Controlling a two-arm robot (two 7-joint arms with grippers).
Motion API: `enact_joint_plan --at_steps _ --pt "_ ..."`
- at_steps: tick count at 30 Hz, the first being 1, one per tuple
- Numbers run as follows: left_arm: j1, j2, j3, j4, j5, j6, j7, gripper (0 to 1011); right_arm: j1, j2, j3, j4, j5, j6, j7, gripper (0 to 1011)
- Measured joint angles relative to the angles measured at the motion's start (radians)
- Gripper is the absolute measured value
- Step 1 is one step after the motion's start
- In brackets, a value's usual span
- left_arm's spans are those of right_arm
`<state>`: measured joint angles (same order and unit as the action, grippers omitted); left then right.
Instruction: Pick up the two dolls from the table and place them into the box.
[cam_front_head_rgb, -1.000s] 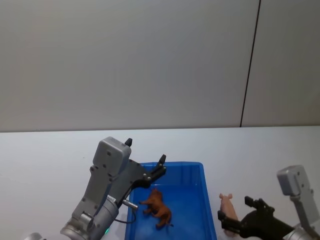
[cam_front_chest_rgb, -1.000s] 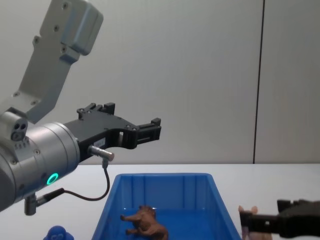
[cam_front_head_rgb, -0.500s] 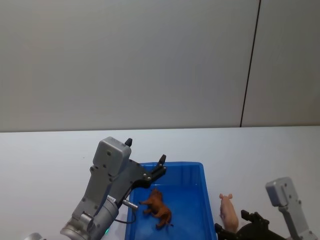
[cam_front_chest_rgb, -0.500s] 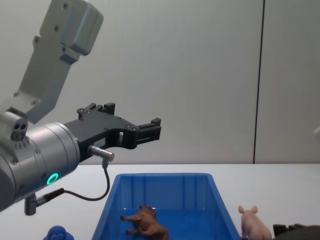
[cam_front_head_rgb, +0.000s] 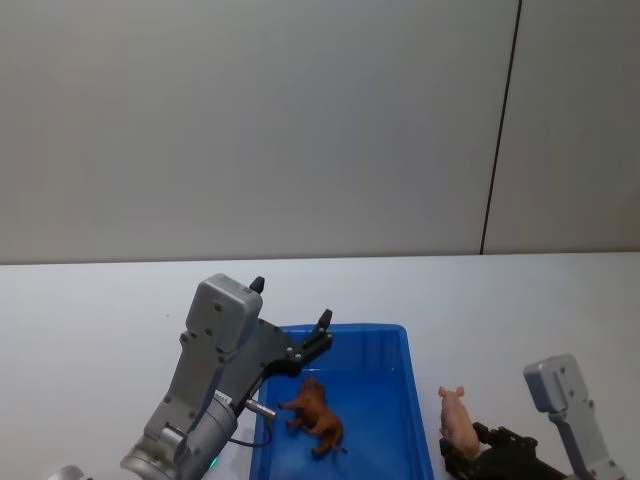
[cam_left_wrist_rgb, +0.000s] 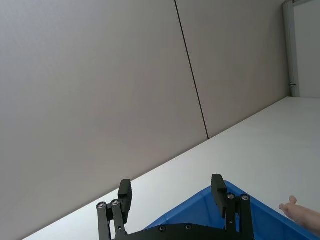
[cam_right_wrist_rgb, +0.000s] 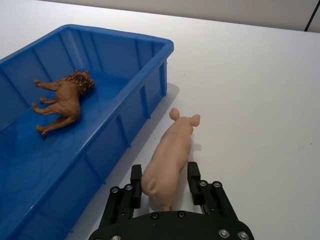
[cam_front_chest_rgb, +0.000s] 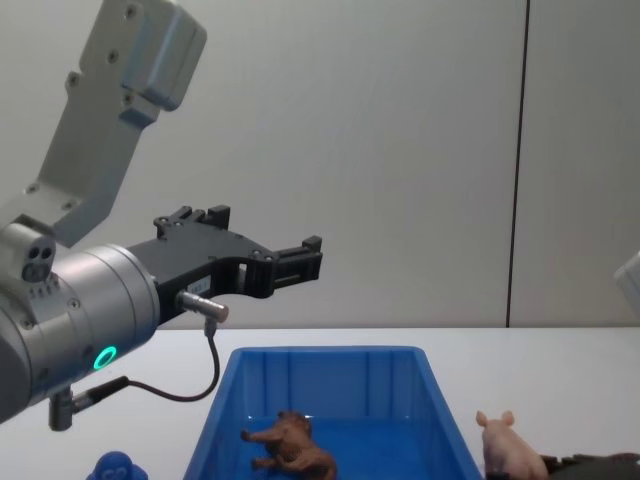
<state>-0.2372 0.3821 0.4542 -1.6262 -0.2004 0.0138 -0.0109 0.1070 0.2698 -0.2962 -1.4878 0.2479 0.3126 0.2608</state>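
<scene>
White surface (cam_right_wrist_rgb: 260, 75), pig (cam_right_wrist_rgb: 172, 155) standing just beside the box (cam_right_wrist_rgb: 125, 32); right gripper (cam_right_wrist_rgb: 165, 171) straddles its rump, jaws apart. Looks light, stiff, slick plastic: squeeze the flanks. Left gripper (cam_left_wrist_rgb: 171, 183) hovers over the box, jaws apart.

One lion (cam_front_head_rgb: 318, 413), one pig (cam_front_head_rgb: 457, 425), one box (cam_front_head_rgb: 345, 329).

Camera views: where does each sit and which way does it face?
Head view: high, facing down at the box; left gripper and right gripper show.
Chest view: lower, facing across the table; left gripper large.
Left wrist view: faces the wall past its gripper.
Right wrist view: looks down on the pig between its gripper's fingers.
Shared by head and right wrist: lion in the box.
</scene>
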Motion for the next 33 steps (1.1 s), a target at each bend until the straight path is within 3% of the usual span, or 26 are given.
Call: enact_joint_plan --at_steps 4,8,25,33 --pt "0.000 0.000 0.000 0.000 0.000 0.000 0.000 1002 0.003 -0.003 -0.001 0.003 -0.011 -0.011 -0.011 446" --pt "0.000 0.000 0.000 0.000 0.000 0.000 0.000 1002 0.003 -0.003 -0.002 0.003 -0.021 -0.024 -0.019 380" --pt "0.000 0.000 0.000 0.000 0.000 0.000 0.000 1002 0.004 0.001 -0.002 -0.060 -0.088 -0.130 -0.046 380" --pt "0.000 0.000 0.000 0.000 0.000 0.000 0.000 1001 0.019 -0.004 -0.007 -0.110 -0.102 -0.159 -0.004 380"
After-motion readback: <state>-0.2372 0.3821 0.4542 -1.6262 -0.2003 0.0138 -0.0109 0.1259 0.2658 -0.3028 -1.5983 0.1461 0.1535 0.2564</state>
